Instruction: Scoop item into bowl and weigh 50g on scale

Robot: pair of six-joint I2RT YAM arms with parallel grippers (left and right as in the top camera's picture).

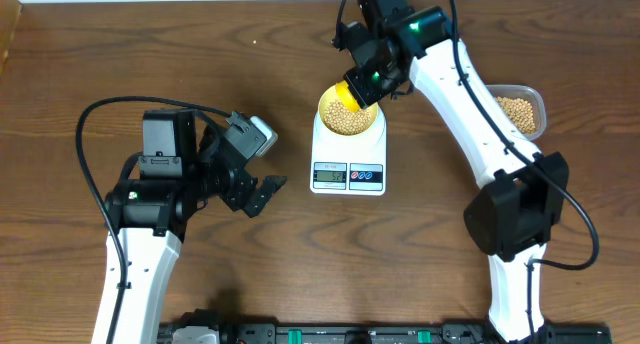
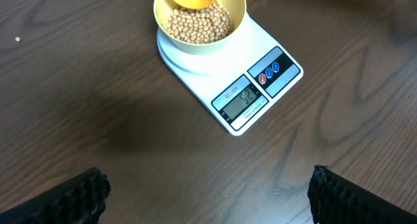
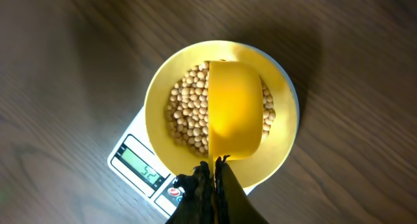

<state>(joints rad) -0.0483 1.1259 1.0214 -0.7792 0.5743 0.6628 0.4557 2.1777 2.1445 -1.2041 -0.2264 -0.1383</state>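
The pale-yellow bowl [image 1: 349, 116] stands on the white scale [image 1: 348, 162] and holds many tan beans [image 3: 189, 113]. The scale's display [image 3: 138, 168] reads 52. My right gripper [image 3: 214, 167] is shut on the handle of a bright-yellow scoop [image 3: 234, 110], which is turned over above the bowl [image 3: 163, 94]. My left gripper [image 2: 208, 191] is open and empty, above the table to the left of the scale [image 2: 254, 94]. The bowl with beans also shows in the left wrist view [image 2: 199, 22].
A clear plastic tub [image 1: 520, 111] with more beans stands at the right, beside the right arm. The dark wooden table [image 1: 200, 64] spreads around the scale.
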